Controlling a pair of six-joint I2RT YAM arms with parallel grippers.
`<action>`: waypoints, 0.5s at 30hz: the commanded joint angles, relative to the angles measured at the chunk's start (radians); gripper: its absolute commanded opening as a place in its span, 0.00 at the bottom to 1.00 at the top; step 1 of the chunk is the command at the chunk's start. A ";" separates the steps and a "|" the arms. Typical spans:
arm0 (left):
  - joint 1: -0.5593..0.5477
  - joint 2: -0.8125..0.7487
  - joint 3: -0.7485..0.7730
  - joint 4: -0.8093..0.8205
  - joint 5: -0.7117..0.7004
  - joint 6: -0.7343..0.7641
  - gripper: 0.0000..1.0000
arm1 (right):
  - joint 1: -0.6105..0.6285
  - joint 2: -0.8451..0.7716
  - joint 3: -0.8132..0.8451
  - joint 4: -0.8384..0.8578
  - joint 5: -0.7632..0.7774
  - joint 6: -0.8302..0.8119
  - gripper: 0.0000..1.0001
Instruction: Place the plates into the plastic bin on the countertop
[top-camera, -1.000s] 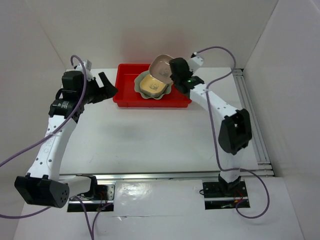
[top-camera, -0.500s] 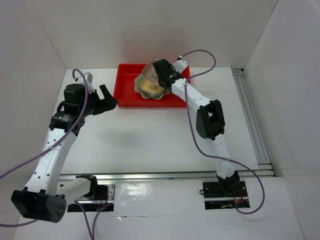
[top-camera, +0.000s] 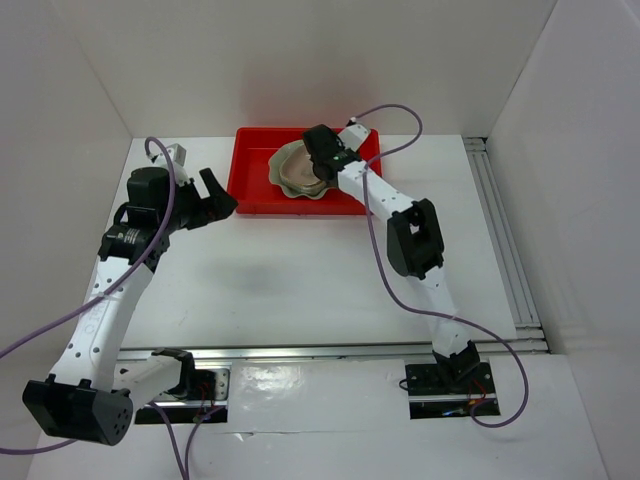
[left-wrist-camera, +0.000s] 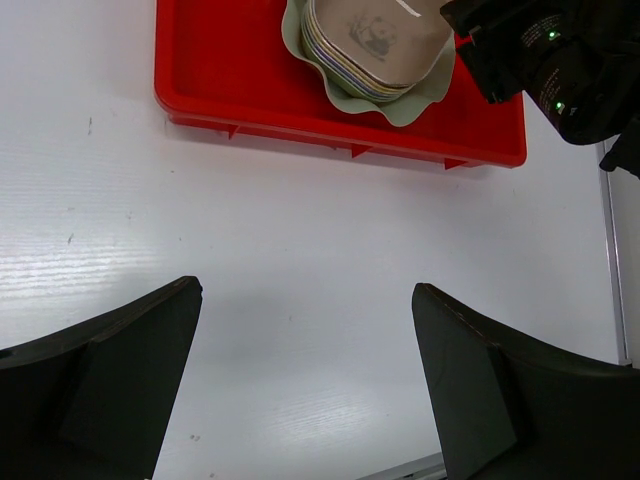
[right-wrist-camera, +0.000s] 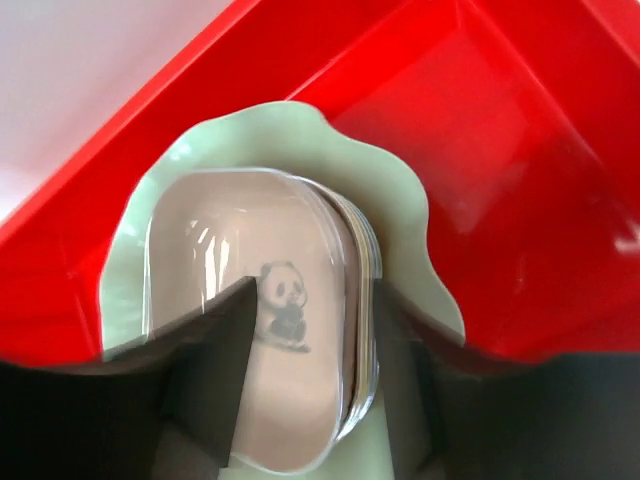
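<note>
The red plastic bin (top-camera: 250, 190) stands at the back of the white countertop (top-camera: 300, 265). In it lies the pale green scalloped plate (right-wrist-camera: 390, 190), with a stack of small plates nested on it. The top one is a brownish-pink plate (right-wrist-camera: 290, 390) with a panda print, lying flat. My right gripper (right-wrist-camera: 315, 300) hangs low over this stack, open, one finger above the top plate and one outside the stack's rim. My left gripper (left-wrist-camera: 305, 288) is open and holds nothing, hovering over bare countertop (left-wrist-camera: 300, 220) in front of the bin (left-wrist-camera: 200, 105).
White walls close in the countertop on three sides. A metal rail (top-camera: 505, 240) runs along the right edge. The right arm reaches diagonally across the right half toward the bin, trailing a purple cable (top-camera: 390, 290).
The right arm swung left and lowered the brownish plate onto the stack in the bin, and its jaws have parted. The left arm has barely moved.
</note>
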 joint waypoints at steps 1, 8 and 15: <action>0.005 -0.016 0.002 0.044 0.020 0.004 1.00 | 0.022 0.001 0.058 0.086 -0.003 -0.039 0.60; 0.005 -0.026 -0.008 0.064 0.043 0.013 1.00 | 0.058 -0.120 0.057 0.166 0.013 -0.172 0.99; 0.005 -0.035 0.011 0.033 -0.042 0.032 1.00 | 0.107 -0.486 -0.171 0.045 0.025 -0.430 0.99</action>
